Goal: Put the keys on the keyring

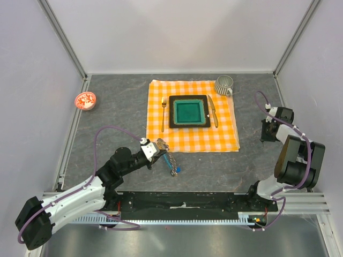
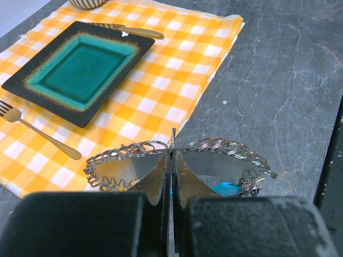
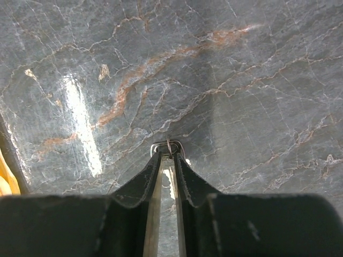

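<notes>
- The left gripper [image 2: 172, 156] is clamped tight on the keyring [image 2: 214, 145], pinching its thin wire. The loop and its blue clip [image 2: 225, 188] are just off the near corner of the checked cloth [image 2: 161, 85].
- Well to the right, the right gripper [image 3: 168, 154] stands narrow, nipping what looks like a small key [image 3: 168, 145] at its tips.
- The step in hand looks like bringing the key to the ring. Next, it needs carrying across and lining up with the wire's opening.
</notes>
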Robot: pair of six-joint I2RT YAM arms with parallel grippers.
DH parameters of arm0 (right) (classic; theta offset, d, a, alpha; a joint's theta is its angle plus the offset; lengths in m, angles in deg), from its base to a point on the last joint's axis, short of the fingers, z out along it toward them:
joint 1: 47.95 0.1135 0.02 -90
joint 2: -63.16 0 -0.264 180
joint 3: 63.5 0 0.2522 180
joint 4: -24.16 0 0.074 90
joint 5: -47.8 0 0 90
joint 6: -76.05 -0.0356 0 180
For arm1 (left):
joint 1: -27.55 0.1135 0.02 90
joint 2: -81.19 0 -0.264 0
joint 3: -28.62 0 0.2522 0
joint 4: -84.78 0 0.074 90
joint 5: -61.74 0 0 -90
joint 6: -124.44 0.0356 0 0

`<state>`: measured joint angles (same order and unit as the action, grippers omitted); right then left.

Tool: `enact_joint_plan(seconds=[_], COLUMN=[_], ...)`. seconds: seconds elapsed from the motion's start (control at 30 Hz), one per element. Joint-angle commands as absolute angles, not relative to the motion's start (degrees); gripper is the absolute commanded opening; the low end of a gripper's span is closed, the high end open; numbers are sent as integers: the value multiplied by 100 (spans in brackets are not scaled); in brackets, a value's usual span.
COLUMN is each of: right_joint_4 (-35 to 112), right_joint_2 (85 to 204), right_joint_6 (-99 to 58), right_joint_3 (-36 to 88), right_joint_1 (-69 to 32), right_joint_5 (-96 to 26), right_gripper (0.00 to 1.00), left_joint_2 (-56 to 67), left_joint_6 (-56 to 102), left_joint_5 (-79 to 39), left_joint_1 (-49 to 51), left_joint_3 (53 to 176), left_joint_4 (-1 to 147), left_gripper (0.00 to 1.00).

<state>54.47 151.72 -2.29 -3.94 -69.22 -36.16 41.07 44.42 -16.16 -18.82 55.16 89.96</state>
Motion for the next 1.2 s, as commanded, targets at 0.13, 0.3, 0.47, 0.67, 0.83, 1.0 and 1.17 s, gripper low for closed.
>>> enact_joint_plan(seconds=[0.13,0.3,0.47,0.67,0.83,1.0,1.17], right_joint_4=[5286,5295,5286,5260,5268,5540,5971], right_joint_2=[15272,15193,14939,14194,13402,12461,11697], right_joint_6=[-164,-147,-173,-296,-384,-393,-305], right_joint_3=[-167,-202,-211,-350,-562,-580,-501], right_joint_1=[-6948,-6957,-6878,-6220,-5402,-4665,-4172], right_joint_5=[-3438,-3386,-3359,-3412,-3605,-3351,-2815], right_gripper=[11,0,0,0,0,0,0], left_joint_2=[4155,4173,4243,4348,4445,4507,4559], left_joint_6=[4639,4639,4631,4639,4648,4736,4815], left_joint_5=[-1605,-1604,-1578,-1456,-1183,-884,-655], left_joint_1=[-1920,-1929,-1920,-1929,-1938,-1938,-1938], left_joint_3=[5794,5803,5776,5733,5627,5548,5478], left_joint_4=[9325,9317,9317,9413,9580,9773,9861], left_gripper=[2,2,2,2,2,2,2])
